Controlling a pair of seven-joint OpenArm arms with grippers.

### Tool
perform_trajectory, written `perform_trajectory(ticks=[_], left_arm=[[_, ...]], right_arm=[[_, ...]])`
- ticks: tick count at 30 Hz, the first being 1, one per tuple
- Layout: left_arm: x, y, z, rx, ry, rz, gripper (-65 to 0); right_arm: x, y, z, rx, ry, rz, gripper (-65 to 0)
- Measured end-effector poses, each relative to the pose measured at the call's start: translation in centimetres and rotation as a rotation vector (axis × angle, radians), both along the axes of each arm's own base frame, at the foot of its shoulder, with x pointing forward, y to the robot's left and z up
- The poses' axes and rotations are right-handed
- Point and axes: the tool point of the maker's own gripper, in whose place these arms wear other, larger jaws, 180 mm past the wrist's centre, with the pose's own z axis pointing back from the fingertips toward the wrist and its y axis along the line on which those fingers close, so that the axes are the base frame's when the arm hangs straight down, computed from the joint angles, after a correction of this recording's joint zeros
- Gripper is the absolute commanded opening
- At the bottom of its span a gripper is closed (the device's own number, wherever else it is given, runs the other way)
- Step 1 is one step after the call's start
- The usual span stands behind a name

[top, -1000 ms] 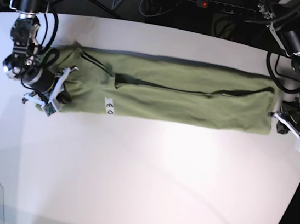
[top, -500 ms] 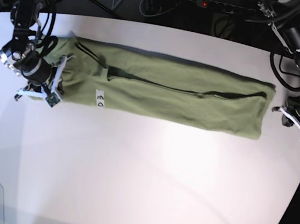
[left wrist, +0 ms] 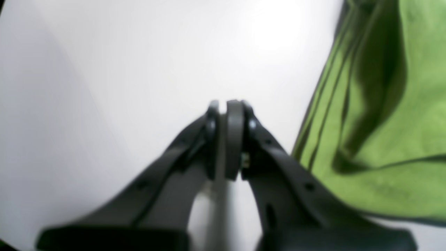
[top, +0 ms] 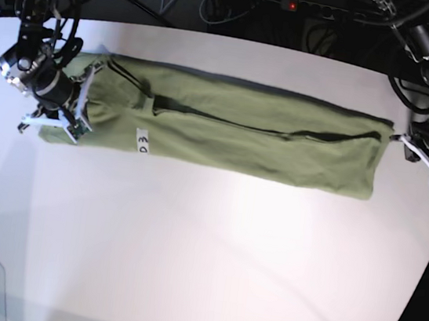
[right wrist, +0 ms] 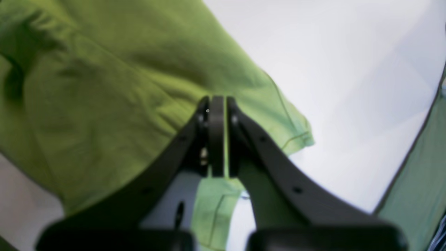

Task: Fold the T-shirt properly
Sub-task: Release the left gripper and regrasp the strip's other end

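Note:
The olive-green T-shirt (top: 233, 135) lies as a long, narrow folded band across the far half of the white table, with its white label (top: 143, 142) near the left end. My right gripper (top: 79, 107) is at the shirt's left end. In the right wrist view the gripper (right wrist: 217, 104) is shut and empty over the T-shirt (right wrist: 104, 87). My left gripper (top: 426, 161) is off the shirt's right end. In the left wrist view it (left wrist: 224, 108) is shut and empty over bare table, with the T-shirt (left wrist: 400, 122) apart from it on the right.
The white table (top: 200, 269) stretches toward the front. Its right edge runs close by my left gripper and its left edge close by my right one. A power strip (top: 329, 11) and cables lie behind the far edge.
My right gripper has moved up and to the left, dragging the shirt's left end with it. The shirt's right end has slid out of my left gripper, which has moved up and away.

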Motion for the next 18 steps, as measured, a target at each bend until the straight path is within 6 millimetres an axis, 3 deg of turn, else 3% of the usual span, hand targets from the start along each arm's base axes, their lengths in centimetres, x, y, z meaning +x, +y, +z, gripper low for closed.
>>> perform_trajectory(ticks=[9, 13, 16, 18], left_arm=[[0.1, -1.2, -0.6, -0.031, 0.003, -0.001, -61.4], [0.1, -1.2, -0.4, -0.027, 0.048, -0.005, -61.3], [1.1, -1.1, 1.4, -0.001, 0.000, -0.011, -60.5], [1.7, -1.1, 3.0, 0.011, -0.049, -0.015, -54.8]], right_arm=[[-1.4, -0.1, -3.3, 0.030, 0.098, -0.030, -64.9], [-1.0, -0.2, -3.8, 0.042, 0.105, -0.040, -64.4], [-0.8, -0.1, -4.0, 0.047, 0.107, -0.039, -64.7], [-0.8, 0.2, -4.1, 0.053, 0.108, -0.029, -64.7]])
